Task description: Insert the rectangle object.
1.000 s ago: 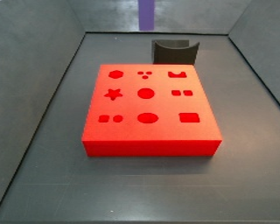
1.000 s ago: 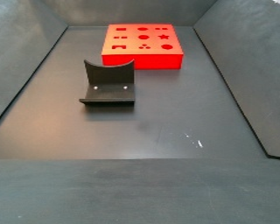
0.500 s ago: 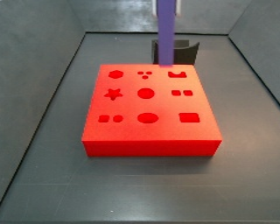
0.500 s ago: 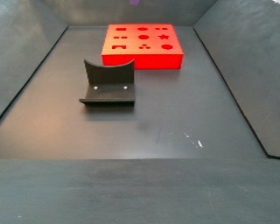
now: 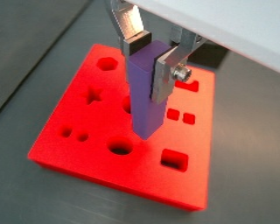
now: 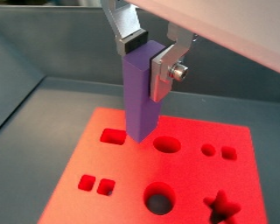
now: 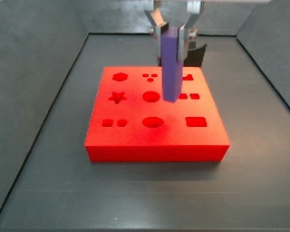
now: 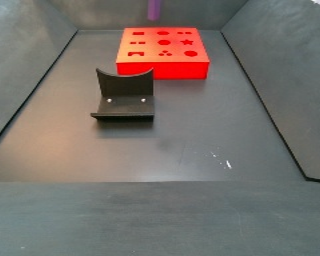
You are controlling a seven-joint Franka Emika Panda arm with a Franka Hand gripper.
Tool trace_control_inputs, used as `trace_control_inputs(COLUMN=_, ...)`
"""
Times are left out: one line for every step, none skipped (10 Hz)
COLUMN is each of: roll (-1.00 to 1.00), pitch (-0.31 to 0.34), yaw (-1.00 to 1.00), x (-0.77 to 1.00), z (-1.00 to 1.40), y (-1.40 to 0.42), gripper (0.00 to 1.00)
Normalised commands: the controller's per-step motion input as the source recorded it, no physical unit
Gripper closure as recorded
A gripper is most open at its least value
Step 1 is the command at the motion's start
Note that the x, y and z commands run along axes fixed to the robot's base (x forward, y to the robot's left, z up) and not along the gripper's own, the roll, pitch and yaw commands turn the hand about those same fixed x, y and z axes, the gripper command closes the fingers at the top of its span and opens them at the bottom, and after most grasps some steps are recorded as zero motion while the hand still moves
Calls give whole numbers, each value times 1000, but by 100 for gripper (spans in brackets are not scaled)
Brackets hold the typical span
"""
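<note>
The tool grips the rectangle object (a slim, matte purple-blue bar) upright above the glossy red block, its lower end over the block's middle, near a round hole.

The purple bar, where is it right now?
The purple bar hangs upright in the claw, clamped between its fingers, above the middle of the red block in a side view; its lower end has not entered any hole.

Hand: flat silver finger plates (dark pads), white housing.
</note>
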Motion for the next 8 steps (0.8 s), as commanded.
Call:
trace_control_inputs(roll=79, pitch=73, yaw=-617, x=294, z=0, y=-97, gripper=100)
trace_control_inputs(roll=37, pitch=4, yaw=-494, x=551, z=0, y=-140, gripper=100)
trace_control_inputs(roll=0, pitch=0, yaw=-623, x=471, z=9, y=-120, gripper=100)
trace_control_inputs(roll=0, pitch=0, yaw=-709, x=386, z=0, y=-103, gripper=100)
trace_control_inputs(roll=140, pitch=3, yaw=-923, x=0, z=-291, y=0, gripper=100)
trace_control_inputs(roll=170, pitch=71, yaw=-940, x=-29, z=-200, y=0, gripper=100)
trace_control_inputs(roll=161, pitch=161, yaw=-900, x=-100, z=-154, y=0, gripper=100)
trace_control_inputs(roll=143, pitch=184, yaw=-894, x=-114, z=-103, y=0, gripper=100)
